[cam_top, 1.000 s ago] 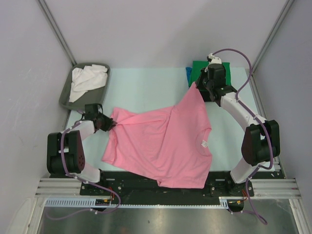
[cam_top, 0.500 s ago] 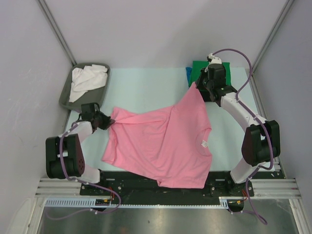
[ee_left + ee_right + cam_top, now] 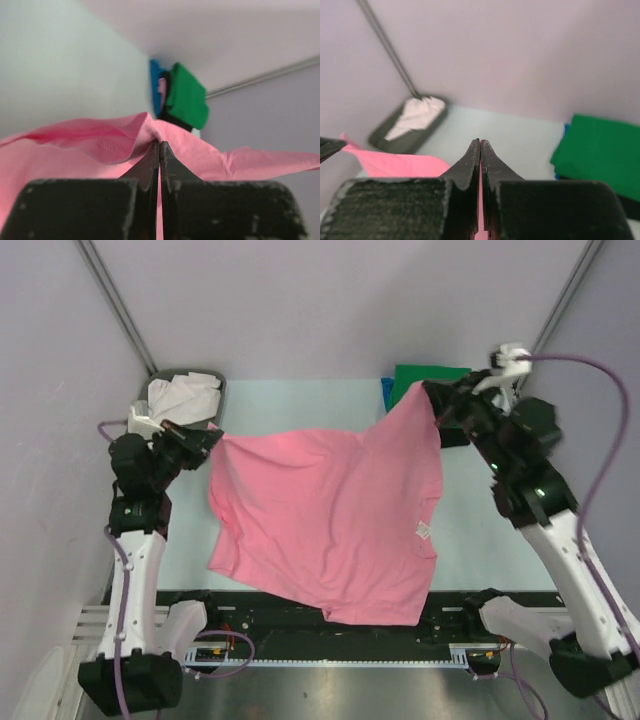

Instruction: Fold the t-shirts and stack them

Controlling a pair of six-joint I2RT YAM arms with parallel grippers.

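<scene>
Pale table, top view: pink t-shirt spread between left gripper and right gripper, each clamped on a far corner. Left wrist: cloth pinched at the closed tips, draping to both sides. Right wrist: pink strip between closed jaws.

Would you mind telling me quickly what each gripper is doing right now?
The left gripper is shut on the pink t-shirt.
The right gripper is shut on it too.
</scene>
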